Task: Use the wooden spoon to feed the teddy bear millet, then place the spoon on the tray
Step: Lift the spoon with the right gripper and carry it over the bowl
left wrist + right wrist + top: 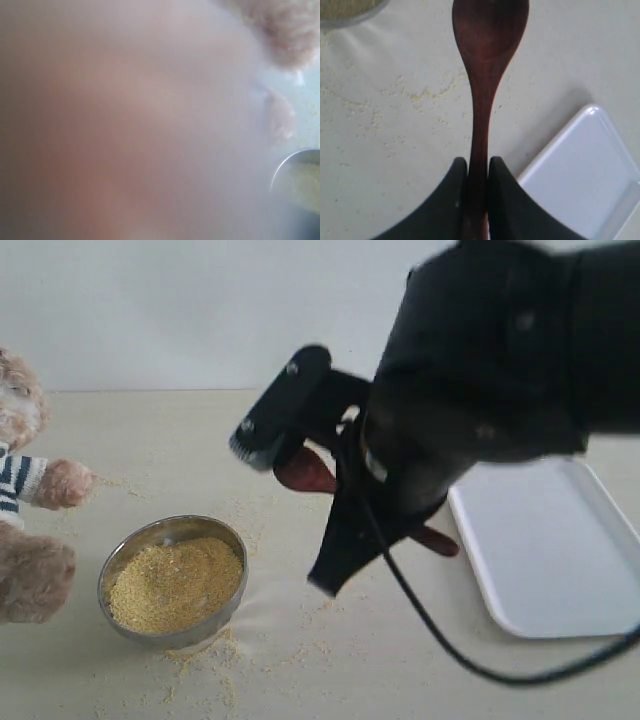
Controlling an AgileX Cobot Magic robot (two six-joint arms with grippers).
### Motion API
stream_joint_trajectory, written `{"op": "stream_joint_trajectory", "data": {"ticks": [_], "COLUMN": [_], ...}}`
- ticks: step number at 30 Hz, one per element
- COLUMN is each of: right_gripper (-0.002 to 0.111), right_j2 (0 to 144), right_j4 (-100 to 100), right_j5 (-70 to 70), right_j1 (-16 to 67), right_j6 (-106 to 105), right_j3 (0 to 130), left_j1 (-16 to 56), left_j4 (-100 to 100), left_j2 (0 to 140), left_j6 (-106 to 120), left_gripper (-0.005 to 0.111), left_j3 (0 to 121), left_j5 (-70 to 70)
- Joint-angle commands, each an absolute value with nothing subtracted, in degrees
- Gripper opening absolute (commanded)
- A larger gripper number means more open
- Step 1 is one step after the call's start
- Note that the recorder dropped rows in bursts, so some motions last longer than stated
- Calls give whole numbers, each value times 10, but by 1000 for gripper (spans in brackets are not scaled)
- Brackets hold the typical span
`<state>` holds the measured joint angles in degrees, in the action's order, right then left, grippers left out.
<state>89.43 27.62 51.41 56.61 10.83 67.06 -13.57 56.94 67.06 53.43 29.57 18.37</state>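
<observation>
My right gripper (330,575) (478,165) is shut on the slim handle of the dark wooden spoon (304,472) (487,45) and holds it above the table between the bowl and the tray. No grains show on the spoon's round end. The millet (175,582) is heaped in a shiny metal bowl (232,538) at front left. At the left edge sits the teddy bear (40,480) in its striped shirt, only partly in frame. The white tray (560,550) (585,170) lies on the right. A close pinkish blur fills the left wrist view, and my left gripper does not show.
Loose millet grains (205,665) (425,92) are scattered on the beige table around the bowl. A black cable (450,650) hangs from my right arm over the table in front of the tray. Bear fur (280,30) and the bowl rim (287,162) edge the left wrist view.
</observation>
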Motion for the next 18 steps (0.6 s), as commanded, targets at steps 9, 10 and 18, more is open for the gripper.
{"op": "stream_joint_trajectory", "data": {"ticks": [9, 10, 18], "right_gripper": [0, 0, 0], "right_j2": [886, 886, 925], "right_j4": [123, 116, 80], "right_j5": [525, 512, 532], "right_j1": [497, 497, 497], "right_j6": [-189, -187, -224], "right_j3": [762, 762, 811], "left_j1": [-134, -134, -134], "left_j4": [579, 579, 579], "left_j2": [673, 673, 673], "left_j6": [536, 536, 536], "left_gripper": [5, 5, 5], "left_j3": [293, 293, 293], "left_j5": [180, 180, 171]}}
